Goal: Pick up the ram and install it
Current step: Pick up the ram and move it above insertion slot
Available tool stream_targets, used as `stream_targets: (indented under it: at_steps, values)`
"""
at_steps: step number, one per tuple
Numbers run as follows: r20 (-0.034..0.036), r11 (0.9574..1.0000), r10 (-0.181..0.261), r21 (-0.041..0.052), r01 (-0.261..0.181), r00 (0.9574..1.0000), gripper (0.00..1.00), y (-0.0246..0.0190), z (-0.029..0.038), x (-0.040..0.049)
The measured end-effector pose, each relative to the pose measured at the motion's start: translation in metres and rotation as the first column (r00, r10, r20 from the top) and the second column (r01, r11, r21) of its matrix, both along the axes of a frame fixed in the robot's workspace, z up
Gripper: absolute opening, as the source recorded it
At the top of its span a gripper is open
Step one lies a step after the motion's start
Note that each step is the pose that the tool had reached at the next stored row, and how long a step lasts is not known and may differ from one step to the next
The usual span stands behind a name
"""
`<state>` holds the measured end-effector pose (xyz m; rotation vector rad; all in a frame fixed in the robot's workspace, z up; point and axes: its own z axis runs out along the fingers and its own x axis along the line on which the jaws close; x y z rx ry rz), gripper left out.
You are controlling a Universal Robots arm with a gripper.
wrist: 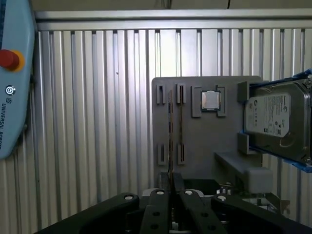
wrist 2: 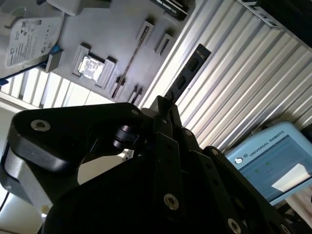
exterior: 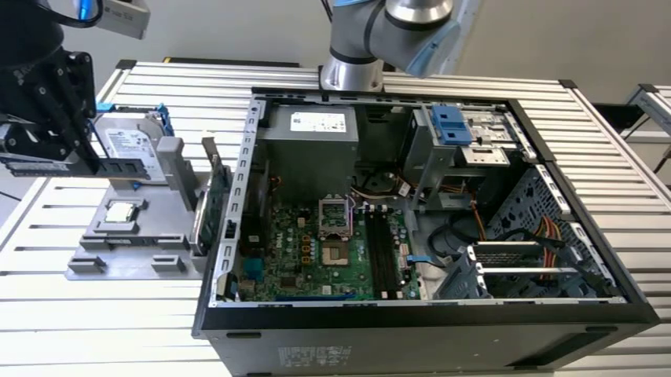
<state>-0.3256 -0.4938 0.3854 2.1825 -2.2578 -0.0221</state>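
- Pick-up looked done: the gripper (wrist 2: 165,111) was clamped shut on the ram (wrist 2: 188,73).
- The ram hung over the table (wrist 2: 234,73), apparently clear of the tray (wrist 2: 112,24).
- Seating it would call for squaring its edge to a slot (exterior: 379,263).

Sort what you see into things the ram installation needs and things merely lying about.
Job: ram, clamped in the jaws; memory slots; open computer case.
Lying about: hard drive; processor chip; expansion card; teach pendant.
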Motion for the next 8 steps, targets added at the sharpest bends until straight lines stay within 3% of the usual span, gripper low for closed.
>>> stream_targets:
  at_steps: [8]
  values:
    - [-0.0001,0.9999,-0.011,0.0000,0.011,0.9999,0.00,0.0000,0.0000,0.0042]
